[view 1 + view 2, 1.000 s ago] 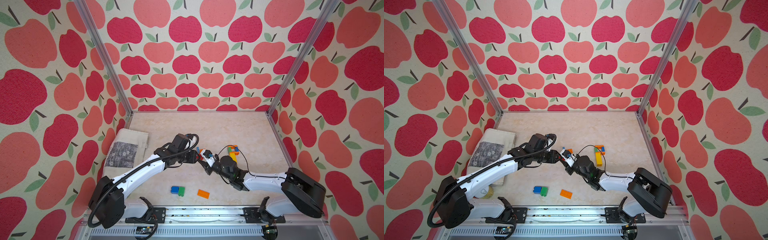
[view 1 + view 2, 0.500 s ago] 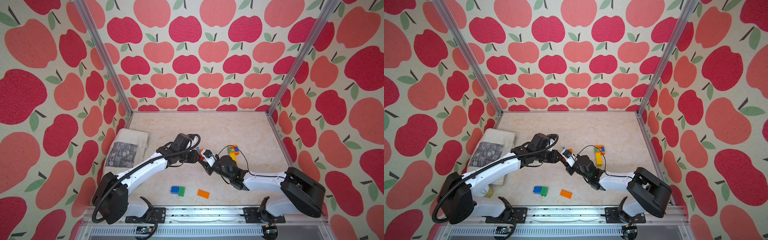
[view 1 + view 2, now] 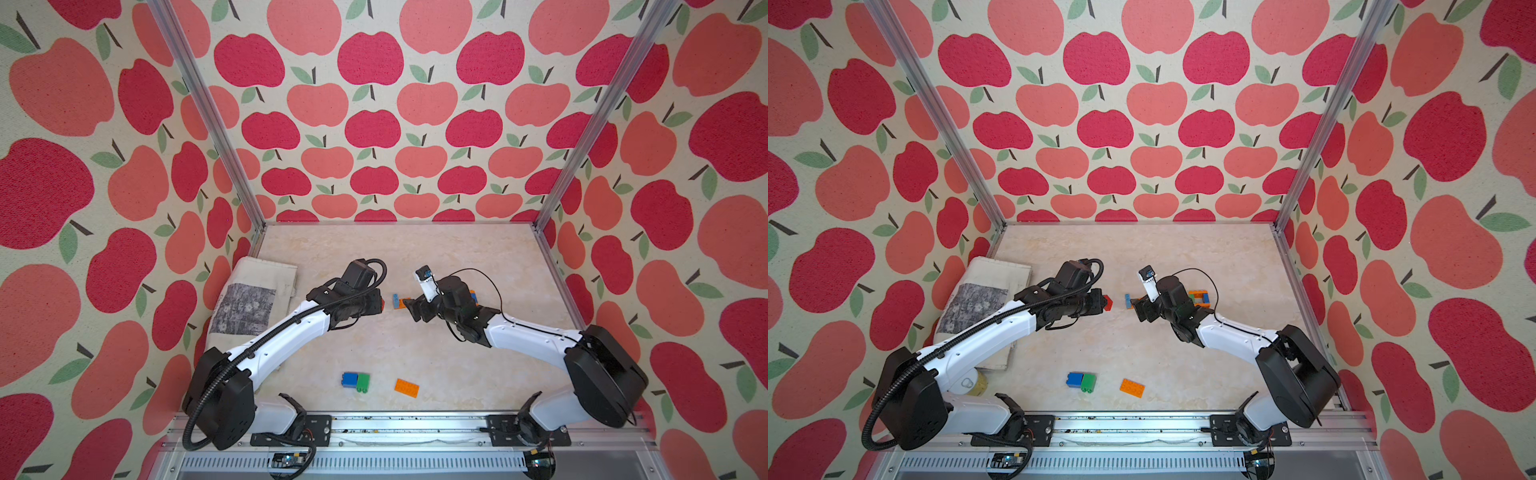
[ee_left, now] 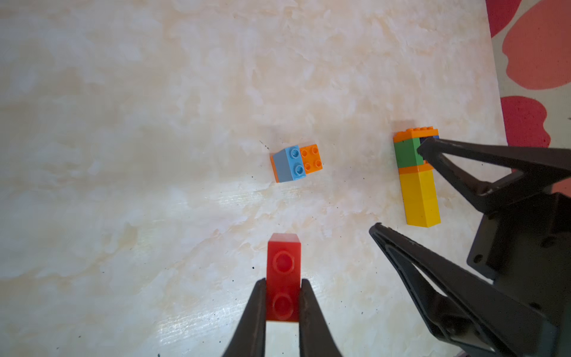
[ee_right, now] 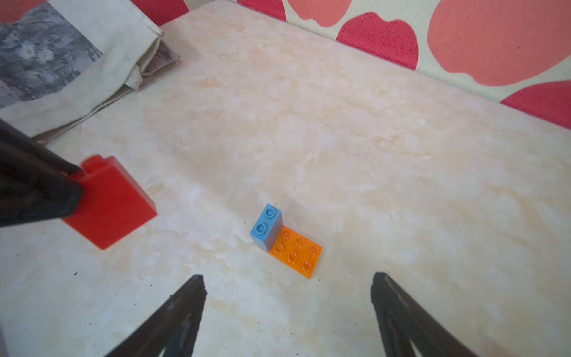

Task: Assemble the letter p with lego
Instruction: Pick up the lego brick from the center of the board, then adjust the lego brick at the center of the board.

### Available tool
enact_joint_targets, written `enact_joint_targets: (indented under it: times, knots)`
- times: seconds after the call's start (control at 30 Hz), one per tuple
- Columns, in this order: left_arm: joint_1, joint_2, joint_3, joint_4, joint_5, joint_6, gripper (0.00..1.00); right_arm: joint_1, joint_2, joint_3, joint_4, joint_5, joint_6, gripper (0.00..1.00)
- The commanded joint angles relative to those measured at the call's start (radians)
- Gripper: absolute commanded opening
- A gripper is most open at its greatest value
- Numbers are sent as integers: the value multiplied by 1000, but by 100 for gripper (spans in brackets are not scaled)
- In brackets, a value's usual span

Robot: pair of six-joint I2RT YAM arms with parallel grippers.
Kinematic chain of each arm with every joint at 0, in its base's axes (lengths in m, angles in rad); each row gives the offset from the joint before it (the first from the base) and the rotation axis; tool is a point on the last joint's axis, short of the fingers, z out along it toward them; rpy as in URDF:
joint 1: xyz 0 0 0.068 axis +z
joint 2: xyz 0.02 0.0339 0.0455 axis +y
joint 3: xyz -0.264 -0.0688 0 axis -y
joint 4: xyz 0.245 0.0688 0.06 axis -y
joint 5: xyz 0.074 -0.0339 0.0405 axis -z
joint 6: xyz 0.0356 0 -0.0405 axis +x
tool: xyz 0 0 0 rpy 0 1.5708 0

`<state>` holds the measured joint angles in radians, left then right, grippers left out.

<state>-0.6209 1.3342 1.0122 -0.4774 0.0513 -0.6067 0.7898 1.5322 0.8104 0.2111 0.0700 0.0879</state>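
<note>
1. First, at the far left I note a folded cloth [image 3: 253,299] lying on the table [image 3: 374,257] by the left wall.
2. Near the front edge, a blue brick [image 3: 349,379] and a green brick [image 3: 363,382] sit side by side, touching.
3. The left gripper [image 4: 282,282] is clenched on a red brick [image 4: 283,259]. Its fingers pinch two opposite faces, and the studs face the wrist camera. The brick is held clear of the table.
4. Beyond the red brick and apart from it, a light blue brick [image 4: 292,162] stands on one end of an orange plate [image 4: 312,157]. This pair lies mid-table, between the two grippers.
5. A second orange plate [image 3: 407,387] lies flat and alone near the front edge, right of the green brick.
6. The right gripper [image 5: 288,276] is released. Its jaws are spread wide with nothing between them, and they point toward the light blue brick.
7. Furthest right, a stack [image 4: 418,197] of orange, green and yellow bricks rests on the table, partly hidden behind the right arm in both top views. One right finger [image 4: 463,157] overlaps its green part in the left wrist view. I cannot confirm contact.
</note>
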Motion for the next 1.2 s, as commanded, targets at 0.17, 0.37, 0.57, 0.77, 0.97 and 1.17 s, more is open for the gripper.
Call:
enact_joint_targets:
  times: [0.17, 0.37, 0.57, 0.77, 0.97, 1.17]
  knots:
    - [8, -86, -29, -47, -112, -39, 11, -15, 183, 131, -249, 14, 49, 91]
    - [15, -99, -44, -38, -105, -41, 11, -11, 284, 216, -291, 4, 57, 93]
    - [21, -98, -47, -28, -97, -43, 11, -12, 370, 291, -305, 34, 54, 94]
    - [23, -92, -44, -27, -93, -39, 10, -10, 431, 360, -310, 37, 51, 94]
    - [26, -68, -44, -17, -75, -34, 10, -11, 473, 413, -323, 38, 49, 95]
    - [26, -15, -21, -7, -41, -20, 9, -9, 410, 396, -337, -16, 39, 95]
